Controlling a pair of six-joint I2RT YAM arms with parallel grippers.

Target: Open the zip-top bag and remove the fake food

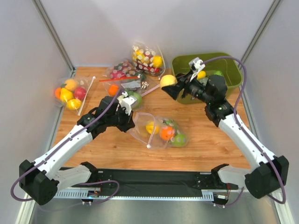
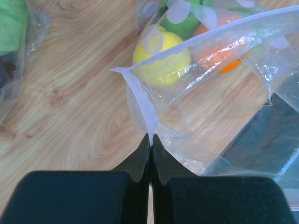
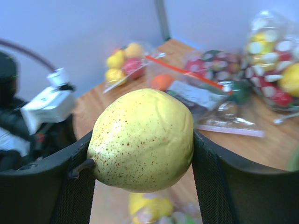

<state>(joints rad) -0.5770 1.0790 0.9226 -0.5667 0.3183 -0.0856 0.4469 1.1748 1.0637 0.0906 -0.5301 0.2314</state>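
The clear zip-top bag [image 1: 156, 130] lies mid-table with its mouth open. Inside it are a yellow fruit [image 1: 151, 127], an orange fruit [image 1: 167, 133] and green fruits [image 1: 179, 138]. My left gripper [image 1: 132, 120] is shut on the bag's pale zip strip [image 2: 140, 100] at the left side of the mouth. In the left wrist view, the yellow fruit [image 2: 161, 58] and the orange fruit [image 2: 219, 51] show through the plastic. My right gripper [image 1: 169, 85] is shut on a speckled yellow-green fruit [image 3: 142, 140] and holds it in the air beside the left end of the green bin [image 1: 236, 70].
The green bin at the back right holds a yellow fruit [image 1: 201, 74] and green ones. A polka-dotted bag [image 1: 147, 58] stands at the back. A bag with a red zip strip [image 1: 124, 79] lies behind my left gripper. Another filled bag [image 1: 70, 93] lies at the left edge.
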